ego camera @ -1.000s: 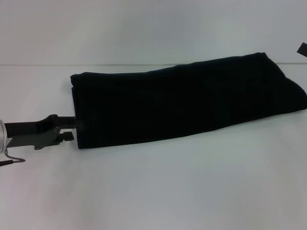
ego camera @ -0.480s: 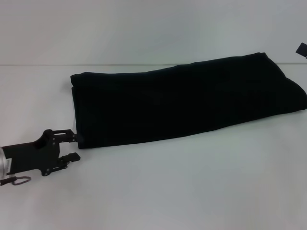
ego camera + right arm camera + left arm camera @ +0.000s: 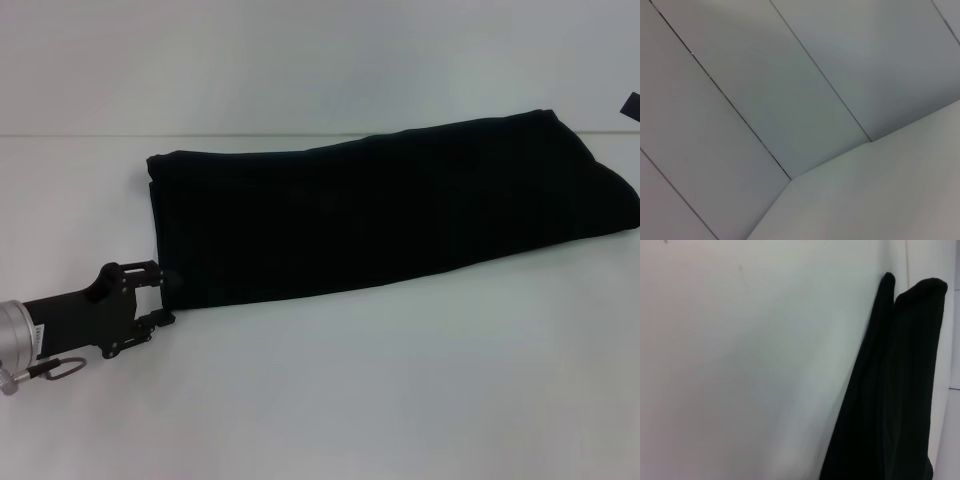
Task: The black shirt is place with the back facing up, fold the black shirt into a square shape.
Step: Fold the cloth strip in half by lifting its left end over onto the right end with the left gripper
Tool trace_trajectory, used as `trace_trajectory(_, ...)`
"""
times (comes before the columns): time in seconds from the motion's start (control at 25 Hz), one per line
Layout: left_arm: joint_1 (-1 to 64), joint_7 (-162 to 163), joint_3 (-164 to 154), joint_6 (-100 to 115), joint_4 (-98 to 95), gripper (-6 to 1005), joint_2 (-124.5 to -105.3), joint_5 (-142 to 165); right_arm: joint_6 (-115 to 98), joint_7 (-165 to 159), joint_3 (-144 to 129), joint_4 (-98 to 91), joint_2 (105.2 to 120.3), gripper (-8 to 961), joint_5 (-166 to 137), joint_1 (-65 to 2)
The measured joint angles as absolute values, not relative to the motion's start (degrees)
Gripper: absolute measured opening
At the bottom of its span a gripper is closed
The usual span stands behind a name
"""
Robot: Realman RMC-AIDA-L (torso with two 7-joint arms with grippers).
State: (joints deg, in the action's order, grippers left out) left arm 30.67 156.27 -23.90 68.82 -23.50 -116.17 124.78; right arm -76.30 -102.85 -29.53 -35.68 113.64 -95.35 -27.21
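Note:
The black shirt (image 3: 390, 210) lies folded into a long band across the white table (image 3: 350, 400), running from the left middle up to the far right. In the left wrist view the black shirt (image 3: 890, 390) shows as a dark folded strip. My left gripper (image 3: 160, 293) is open at the shirt's near-left corner, one finger (image 3: 143, 269) beside the left edge and the other (image 3: 160, 320) just in front of the near edge. Only a small black part of the right gripper (image 3: 631, 104) shows at the far right edge.
A seam crosses the tabletop behind the shirt and under its right end. Bare white tabletop stretches in front of the shirt. The right wrist view shows only wall panels (image 3: 765, 75) and a table corner (image 3: 880, 190).
My left gripper dropped back from the shirt's left edge toward me, then moved right to the near-left corner. The shirt has not moved.

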Motion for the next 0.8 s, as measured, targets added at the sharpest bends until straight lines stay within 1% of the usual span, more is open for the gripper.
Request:
trace_trajectory(0.2, 30.8, 156.4, -23.9, 68.7, -23.5, 554, -116.24, 124.7, -76.6, -103.0, -29.5, -35.7, 113.53, 776, -95.4, -27.4)
trace_trajectory(0.52, 30.4, 157.4, -23.9, 69.5, -23.1, 554, -115.83, 125.2, -76.6, -103.1, -29.5, -35.7, 113.47, 776, -95.4, -27.5)
trace_trajectory(0.8, 30.9, 157.4, -23.8, 66.6, -21.4, 553, -116.26, 124.9, -76.6, -103.2, -29.5, -35.7, 113.53, 776, -95.4, -27.5)
